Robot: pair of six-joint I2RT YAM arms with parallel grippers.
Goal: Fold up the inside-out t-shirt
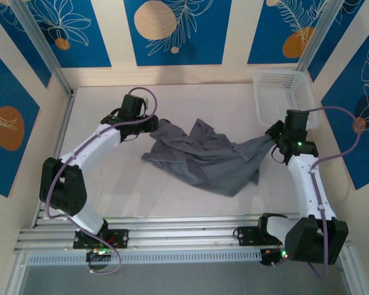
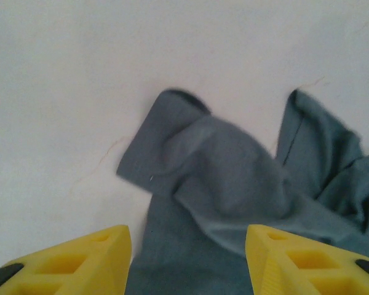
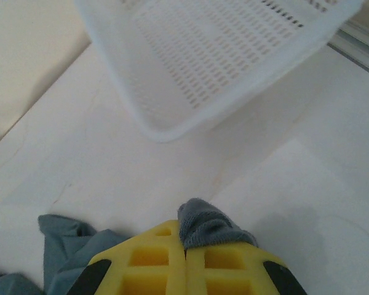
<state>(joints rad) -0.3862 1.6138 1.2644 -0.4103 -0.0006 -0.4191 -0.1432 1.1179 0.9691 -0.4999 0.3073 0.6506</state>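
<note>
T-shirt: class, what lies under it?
The crumpled t-shirt rests on the white table, visible around it. Whatever lies beneath its folds is covered and cannot be seen.

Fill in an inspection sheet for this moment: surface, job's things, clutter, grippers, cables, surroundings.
Surface: white table, bare around the cloth.
Job's things: grey t-shirt, crumpled mid-table, not folded.
Clutter: white basket at the far right corner, nothing seen inside.
Grippers: left gripper open over the shirt's left edge; right gripper shut on a pinch of its right edge.
Cables: purple cables run along both arms.
Surroundings: blue leaf-print panels; metal rails at the near edge.
</note>
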